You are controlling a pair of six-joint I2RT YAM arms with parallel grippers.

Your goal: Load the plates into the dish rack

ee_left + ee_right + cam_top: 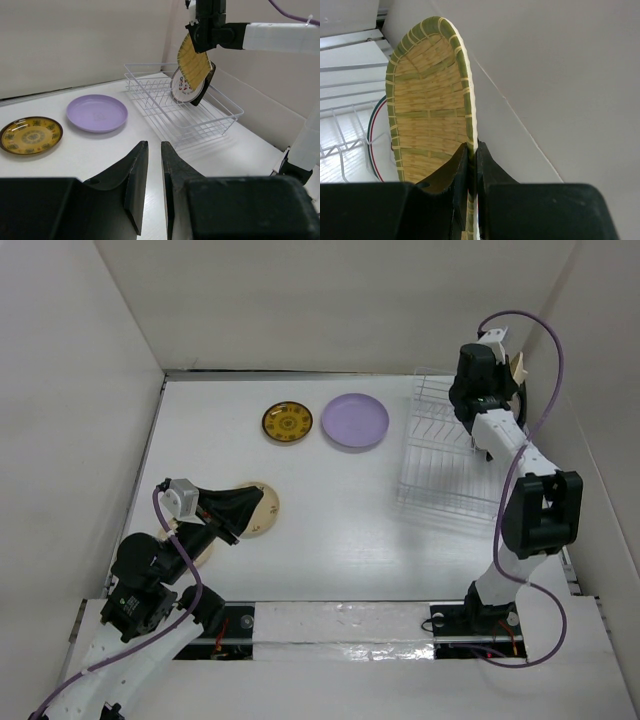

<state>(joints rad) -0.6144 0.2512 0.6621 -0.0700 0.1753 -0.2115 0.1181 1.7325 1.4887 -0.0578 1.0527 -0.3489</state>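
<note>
My right gripper [497, 368] is shut on the rim of the yellow ribbed plate [427, 110] and holds it on edge above the far end of the white wire dish rack [445, 450]. That plate also shows in the left wrist view [193, 64]. A white plate with red marks [183, 88] stands in the rack below it. The lavender plate [354, 421] and the brown-and-yellow plate [287, 422] lie flat on the table. My left gripper [238, 508] hovers over a cream plate [266, 510]; its jaws are almost together with nothing between them [154, 146].
A second cream plate [204, 550] peeks out under my left arm. White walls enclose the table on three sides; the right wall runs close behind the rack [345, 125]. The right arm's purple cable [545, 340] loops above the rack.
</note>
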